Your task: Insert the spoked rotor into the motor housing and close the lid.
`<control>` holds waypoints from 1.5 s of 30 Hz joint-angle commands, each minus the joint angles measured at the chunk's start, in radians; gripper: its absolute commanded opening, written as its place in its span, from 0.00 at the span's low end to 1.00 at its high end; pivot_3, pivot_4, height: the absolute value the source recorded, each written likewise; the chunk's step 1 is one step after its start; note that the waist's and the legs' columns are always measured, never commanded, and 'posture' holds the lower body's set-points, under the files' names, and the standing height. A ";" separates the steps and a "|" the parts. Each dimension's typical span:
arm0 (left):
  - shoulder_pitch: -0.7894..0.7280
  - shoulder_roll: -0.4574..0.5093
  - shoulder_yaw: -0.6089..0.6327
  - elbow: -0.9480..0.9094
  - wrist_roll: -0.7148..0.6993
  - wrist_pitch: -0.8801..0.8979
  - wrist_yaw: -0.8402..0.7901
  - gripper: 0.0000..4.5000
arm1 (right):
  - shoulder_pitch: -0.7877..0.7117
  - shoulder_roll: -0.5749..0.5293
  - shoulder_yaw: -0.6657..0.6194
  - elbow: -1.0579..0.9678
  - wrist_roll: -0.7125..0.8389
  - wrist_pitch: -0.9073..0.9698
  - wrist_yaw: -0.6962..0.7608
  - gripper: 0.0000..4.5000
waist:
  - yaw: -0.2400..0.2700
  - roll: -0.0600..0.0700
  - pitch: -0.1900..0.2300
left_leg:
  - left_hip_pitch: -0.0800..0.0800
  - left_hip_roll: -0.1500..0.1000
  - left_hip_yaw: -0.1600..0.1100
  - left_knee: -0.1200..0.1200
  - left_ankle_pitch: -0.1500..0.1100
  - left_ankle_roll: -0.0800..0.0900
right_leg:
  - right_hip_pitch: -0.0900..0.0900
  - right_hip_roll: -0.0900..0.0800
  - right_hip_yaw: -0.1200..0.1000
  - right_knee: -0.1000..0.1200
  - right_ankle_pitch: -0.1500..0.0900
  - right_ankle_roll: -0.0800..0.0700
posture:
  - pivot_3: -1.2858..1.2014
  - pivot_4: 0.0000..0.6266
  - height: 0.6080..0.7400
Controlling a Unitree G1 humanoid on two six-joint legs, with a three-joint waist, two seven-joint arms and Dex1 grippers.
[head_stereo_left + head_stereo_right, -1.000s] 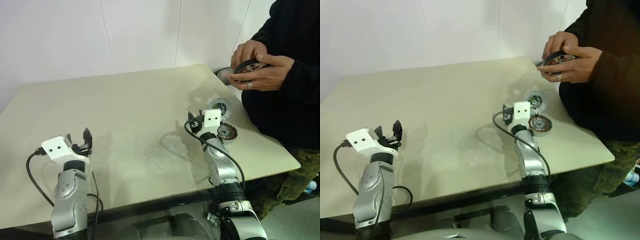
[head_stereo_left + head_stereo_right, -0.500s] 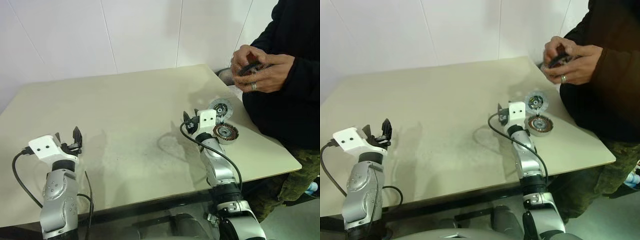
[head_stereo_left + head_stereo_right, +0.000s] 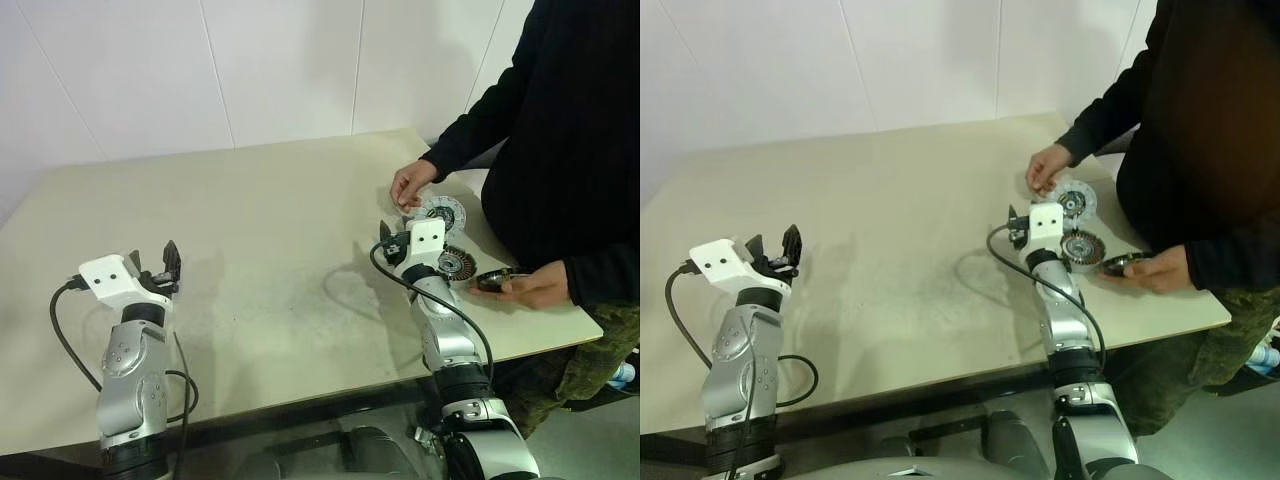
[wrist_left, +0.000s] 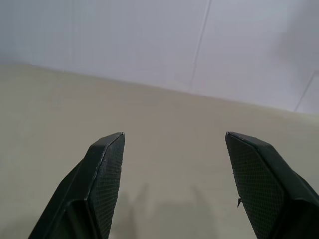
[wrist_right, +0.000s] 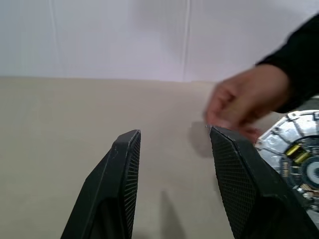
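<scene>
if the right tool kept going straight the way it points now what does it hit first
Probably the person's hand, which hovers just ahead of the open right tool, slightly off its line toward the lid. Depth is unclear; if it passes the hand, only bare table and the wall lie beyond.

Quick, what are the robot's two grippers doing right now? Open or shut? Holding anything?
Left gripper: jaws open, holding nothing.
Right gripper: jaws open, holding nothing, beside the lid.
</scene>
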 commanded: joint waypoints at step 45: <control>0.011 -0.010 -0.047 -0.023 0.002 0.004 -0.024 0.76 | 0.095 -0.045 -0.041 -0.269 0.033 0.139 0.019 0.50 | 0.001 0.000 0.000 | 0.000 0.000 0.000 -0.001 0.000 0.000 | 0.000 0.000 0.000 -0.001 0.000 0.000 | 0.52 0.00 1.00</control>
